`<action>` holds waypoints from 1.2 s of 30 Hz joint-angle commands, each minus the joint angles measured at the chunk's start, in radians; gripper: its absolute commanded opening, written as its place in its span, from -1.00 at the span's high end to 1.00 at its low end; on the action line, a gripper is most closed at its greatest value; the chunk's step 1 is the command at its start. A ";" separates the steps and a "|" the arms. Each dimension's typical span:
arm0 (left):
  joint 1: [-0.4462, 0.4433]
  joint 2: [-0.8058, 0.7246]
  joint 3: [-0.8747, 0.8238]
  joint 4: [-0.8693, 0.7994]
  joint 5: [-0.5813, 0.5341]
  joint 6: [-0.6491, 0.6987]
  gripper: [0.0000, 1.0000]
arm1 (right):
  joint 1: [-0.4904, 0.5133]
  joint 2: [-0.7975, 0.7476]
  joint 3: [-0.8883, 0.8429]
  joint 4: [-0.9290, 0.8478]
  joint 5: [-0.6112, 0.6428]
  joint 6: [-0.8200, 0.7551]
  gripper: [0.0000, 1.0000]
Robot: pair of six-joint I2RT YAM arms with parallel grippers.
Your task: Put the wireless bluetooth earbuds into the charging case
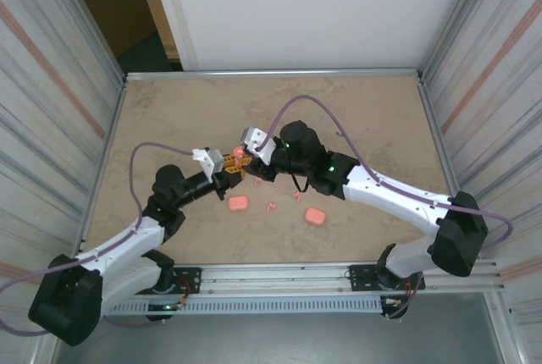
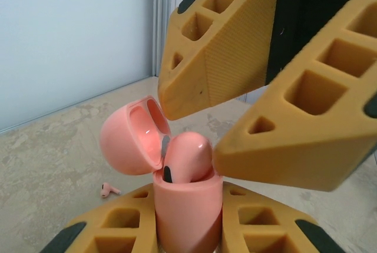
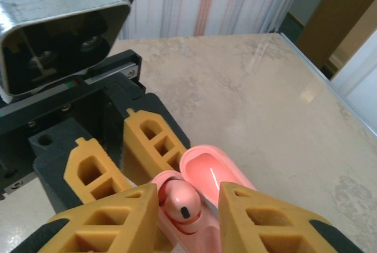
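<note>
Pink plastic is sitting between both claws. The left claw (image 2: pixel 188 232) is clamping the lower body of the charging case (image 2: pixel 188 206) between its 2 yellow fingers (image 2: pixel 115 229), holding it upright above the table (image 1: pixel 373 118). The lid (image 2: pixel 131 140) is standing open, tipped back to the left in the left wrist view, with its hollow inside showing. 1 earbud (image 2: pixel 187 156) is resting in the case's mouth, its rounded head sticking up above the rim and a small dark oval showing on its side.

The right claw (image 3: pixel 187 189) is hovering over that earbud with its jaws parted a little. In the left wrist view, 1 of its fingers is reaching down beside the lid's edge with a gap between it and the earbud. The other is lying against the earbud's far side (or just beside it; the contact is too close to call). In the right wrist view the earbud is showing between the 2 fingertips with a sliver of space on either side, so the claw is not squeezing it.

From above, the 2 claws are meeting near the middle of the table. Nearer the arm bases, 1 spare case (image 1: pixel 238 203) and the other spare case (image 1: pixel 315 216) are lying well apart on the tan surface. Between them, 1 loose earbud (image 1: pixel 271 206) and a second loose earbud (image 1: pixel 297 197) are lying near each other.
</note>
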 commanded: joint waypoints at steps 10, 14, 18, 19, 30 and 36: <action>0.006 -0.024 0.023 0.058 0.008 -0.015 1.00 | -0.039 -0.095 0.029 -0.028 -0.068 0.088 -0.01; 0.007 -0.025 0.021 0.059 -0.001 -0.016 1.00 | -0.078 -0.126 0.014 -0.004 -0.082 0.157 -0.16; 0.007 -0.033 0.017 0.062 -0.009 -0.013 1.00 | -0.129 -0.159 -0.015 0.028 -0.095 0.241 -0.28; 0.007 -0.036 0.015 0.062 -0.010 -0.013 1.00 | -0.146 -0.165 -0.018 0.030 -0.103 0.262 -0.30; 0.006 -0.075 0.008 0.052 -0.021 -0.006 1.00 | -0.356 -0.130 -0.014 -0.061 -0.143 0.541 -0.37; 0.007 -0.082 0.009 0.050 -0.018 -0.005 1.00 | -0.452 -0.038 0.026 -0.168 -0.181 0.614 -0.33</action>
